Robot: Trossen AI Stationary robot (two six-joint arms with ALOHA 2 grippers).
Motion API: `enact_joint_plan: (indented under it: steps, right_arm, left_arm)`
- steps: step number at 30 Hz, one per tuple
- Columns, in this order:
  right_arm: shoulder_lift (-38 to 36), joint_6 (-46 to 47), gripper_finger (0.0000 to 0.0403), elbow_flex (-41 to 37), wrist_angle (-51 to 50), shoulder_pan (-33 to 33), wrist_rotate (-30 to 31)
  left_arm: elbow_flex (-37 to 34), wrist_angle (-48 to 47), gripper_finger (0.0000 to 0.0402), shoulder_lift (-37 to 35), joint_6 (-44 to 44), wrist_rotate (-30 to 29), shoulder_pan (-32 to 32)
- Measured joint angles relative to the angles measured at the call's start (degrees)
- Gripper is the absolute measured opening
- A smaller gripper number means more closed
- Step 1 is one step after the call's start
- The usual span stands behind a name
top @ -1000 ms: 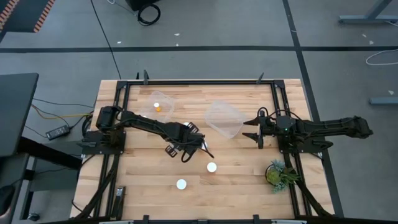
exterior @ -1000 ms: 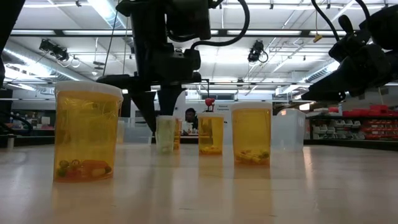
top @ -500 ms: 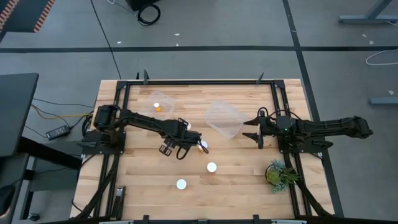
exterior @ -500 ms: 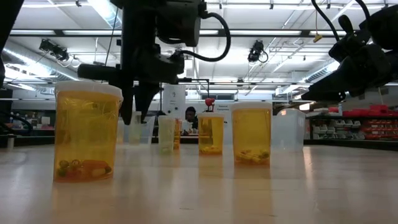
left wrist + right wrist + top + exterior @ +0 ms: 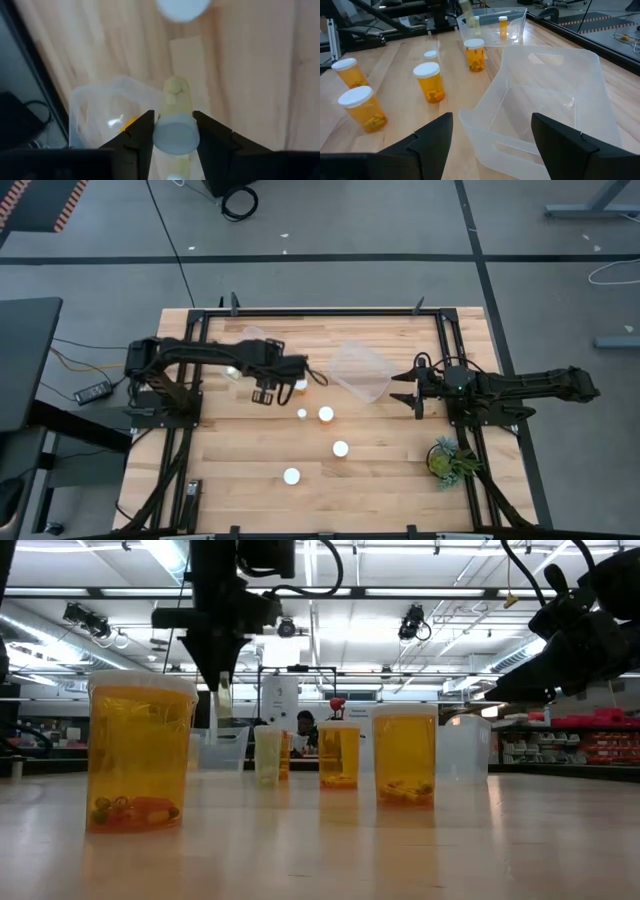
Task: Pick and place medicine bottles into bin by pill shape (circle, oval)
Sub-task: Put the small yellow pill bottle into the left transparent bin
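Several orange medicine bottles with white caps stand on the table: [image 5: 326, 413], [image 5: 341, 448], [image 5: 291, 475], and a narrower one [image 5: 302, 413]. My left gripper [image 5: 297, 381] hangs above the table near the left clear bin [image 5: 102, 112], shut on a narrow pale bottle [image 5: 222, 706]. An orange bottle [image 5: 128, 123] lies in that bin. My right gripper [image 5: 492, 145] waits open at the table's right side, facing the right clear bin [image 5: 360, 370], with nothing between its fingers. My left gripper pinches the narrow bottle between its two fingers [image 5: 143, 134], at its capped top end [image 5: 174, 138]. The fingers point steeply down from above. The bottle hangs below them, cap up and slightly tilted, lifted clear of the table.
A small green potted plant [image 5: 447, 459] stands at the near right. Black frame rails [image 5: 320, 311] run along the table's far edge and sides. Bare wood lies between the standing bottles and the near edge.
My left gripper has risen and gone toward the table's far edge and the left bin, rolling its wrist, with the narrow bottle carried up off the table. Two bottles that stood under it now show.
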Motion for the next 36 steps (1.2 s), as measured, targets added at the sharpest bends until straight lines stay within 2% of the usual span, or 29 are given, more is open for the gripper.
enact_joint_plan:
  steps: [16, 26, 36]
  right_arm:
    - [0.02, 0.00, 0.0276, 0.00, -0.04, -0.01, 0.00]
    - [0.02, 0.00, 0.0276, 0.00, -0.05, 0.00, 0.00]
    - [0.02, 0.00, 0.0276, 0.00, -0.07, 0.01, 0.00]
  left_arm:
    - [-0.07, -4.74, 0.0137, -1.08, -4.39, 0.70, 11.04]
    - [-0.28, -5.52, 0.0131, -1.08, -10.40, 2.70, 12.94]
    - [-11.17, -4.09, 0.0131, -1.06, -8.81, 2.70, 13.00]
